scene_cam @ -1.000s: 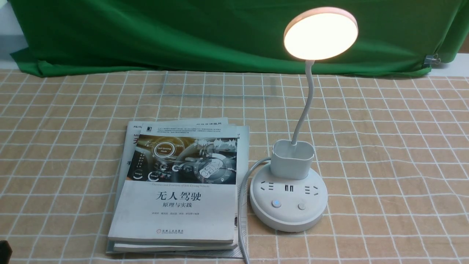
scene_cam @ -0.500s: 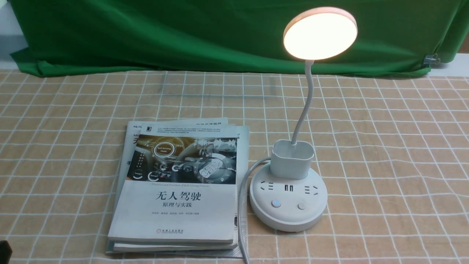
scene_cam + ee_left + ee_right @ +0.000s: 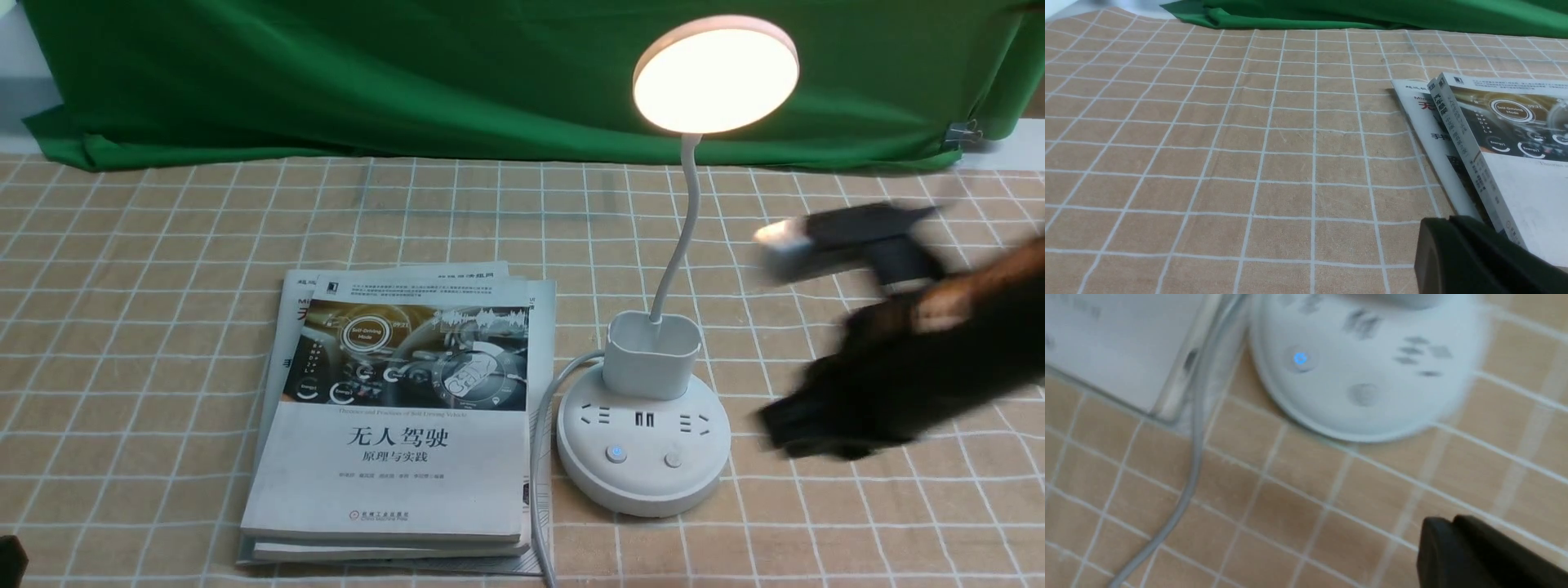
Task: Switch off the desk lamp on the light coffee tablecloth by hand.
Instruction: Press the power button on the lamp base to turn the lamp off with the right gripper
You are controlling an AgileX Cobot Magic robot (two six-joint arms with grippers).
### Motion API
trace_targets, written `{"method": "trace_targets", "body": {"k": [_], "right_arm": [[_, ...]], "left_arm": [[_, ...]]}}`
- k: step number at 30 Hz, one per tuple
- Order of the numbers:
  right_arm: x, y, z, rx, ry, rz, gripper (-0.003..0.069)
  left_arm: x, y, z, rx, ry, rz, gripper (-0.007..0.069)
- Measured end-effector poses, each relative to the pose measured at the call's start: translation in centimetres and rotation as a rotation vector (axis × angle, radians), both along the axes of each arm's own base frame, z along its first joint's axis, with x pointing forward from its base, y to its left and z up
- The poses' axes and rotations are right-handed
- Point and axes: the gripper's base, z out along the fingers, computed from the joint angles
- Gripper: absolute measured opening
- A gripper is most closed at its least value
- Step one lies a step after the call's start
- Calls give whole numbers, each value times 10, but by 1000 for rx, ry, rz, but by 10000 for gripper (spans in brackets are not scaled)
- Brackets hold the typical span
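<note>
The white desk lamp (image 3: 645,425) stands on the light coffee tablecloth (image 3: 857,523), its disc head (image 3: 715,73) glowing. Its round base carries a blue-lit button (image 3: 616,454) and a plain button (image 3: 673,460). My right gripper (image 3: 775,425), black and blurred by motion, is just right of the base and apart from it, with its grey camera bar (image 3: 804,241) above. In the right wrist view the base (image 3: 1372,375) and the blue-lit button (image 3: 1300,358) lie ahead of the right gripper (image 3: 1449,524), whose jaws are together and empty. My left gripper (image 3: 1447,222) is shut, held well above the table, left of the books.
A stack of books (image 3: 400,425) lies left of the lamp, also in the left wrist view (image 3: 1502,147). The lamp's grey cord (image 3: 539,457) runs between books and base towards the front edge. A green backdrop cloth (image 3: 367,73) hangs at the back.
My right arm has swung into the front view from the right and now hovers beside the lamp base. The lamp stays lit; the books and left arm have not moved.
</note>
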Motion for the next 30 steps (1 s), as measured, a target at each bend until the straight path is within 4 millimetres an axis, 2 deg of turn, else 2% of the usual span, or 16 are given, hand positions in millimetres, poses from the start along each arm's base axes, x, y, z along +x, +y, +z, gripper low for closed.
{"method": "trace_targets", "body": {"k": [2,8,13,19,26,30], "right_arm": [[12,18,-14,-33,29,37,38],[38,38,-43,-79,82,56,38],[50,46,-47,-74,67,56,38],[56,49,-47,-70,62,56,38],[59,53,-71,-91,130,49,38],[62,55,-75,-97,142,50,38]], "left_arm": [[0,0,0,0,0,0,4],[0,0,0,0,0,0,4],[0,0,0,0,0,0,4],[0,0,0,0,0,0,4],[0,0,0,0,0,0,4],[0,0,0,0,0,0,4]]}}
